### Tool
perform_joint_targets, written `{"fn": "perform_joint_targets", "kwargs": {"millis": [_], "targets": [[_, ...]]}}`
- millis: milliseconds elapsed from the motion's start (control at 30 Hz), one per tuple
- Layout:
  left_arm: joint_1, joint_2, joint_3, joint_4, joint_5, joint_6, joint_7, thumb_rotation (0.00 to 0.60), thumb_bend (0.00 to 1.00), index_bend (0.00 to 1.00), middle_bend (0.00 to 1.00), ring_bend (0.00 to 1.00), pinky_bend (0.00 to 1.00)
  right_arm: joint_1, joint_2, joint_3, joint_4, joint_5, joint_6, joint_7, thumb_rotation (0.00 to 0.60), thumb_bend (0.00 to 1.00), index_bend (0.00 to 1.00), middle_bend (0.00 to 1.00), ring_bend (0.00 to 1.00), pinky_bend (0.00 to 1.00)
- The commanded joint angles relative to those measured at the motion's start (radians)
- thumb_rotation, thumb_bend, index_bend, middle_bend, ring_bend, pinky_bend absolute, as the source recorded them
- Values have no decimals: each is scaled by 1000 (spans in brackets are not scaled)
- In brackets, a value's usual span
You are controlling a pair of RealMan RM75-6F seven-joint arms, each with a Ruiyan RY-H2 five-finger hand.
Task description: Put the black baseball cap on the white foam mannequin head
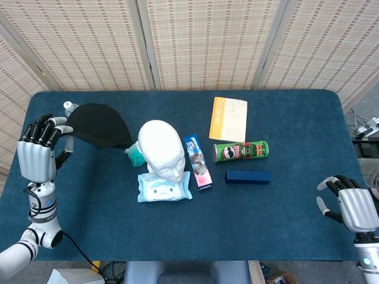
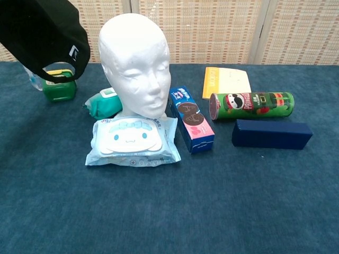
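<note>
Left hand [image 1: 37, 155] clamped on black baseball cap [image 1: 98, 125]; right hand [image 1: 353, 206] empty, fingers apart. Risk: brim strikes white foam mannequin head [image 2: 135, 63], toppling it.

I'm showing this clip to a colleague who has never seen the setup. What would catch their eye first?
Most likely the white foam mannequin head, standing upright left of the table's centre behind a pack of wet wipes. Next, the black baseball cap held in the air by the left hand, just left of the head and not yet on it. The green Pringles can lies on its side to the right.
</note>
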Motion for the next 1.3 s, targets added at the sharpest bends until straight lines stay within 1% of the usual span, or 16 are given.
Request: {"fn": "perform_joint_targets", "kwargs": {"millis": [33,367,600,967,1300], "targets": [[-17,5,-8,-16,4,-6,18,600,359,830,425,291,427,-1,0,-2,0,-4,2,2,600,368,455,404,284,332],[-77,-6,-20,-63,15,-45,83,600,359,830,425,291,427,-1,4,-3,2,-8,2,14,600,368,456,404,284,332],[-135,-39,-33,-60,13,-86,123,600,359,830,425,291,427,-2,8,-5,4,-13,6,27,600,369,456,404,284,332],[-196,-91,-56,7,-28,-148,130,600,360,831,425,291,427,-2,17,-7,9,-17,6,55,600,369,455,404,284,332],[-250,-119,-83,57,-65,-189,134,600,360,831,425,291,427,-2,20,-9,10,-21,6,64,600,369,455,404,284,332]]}}
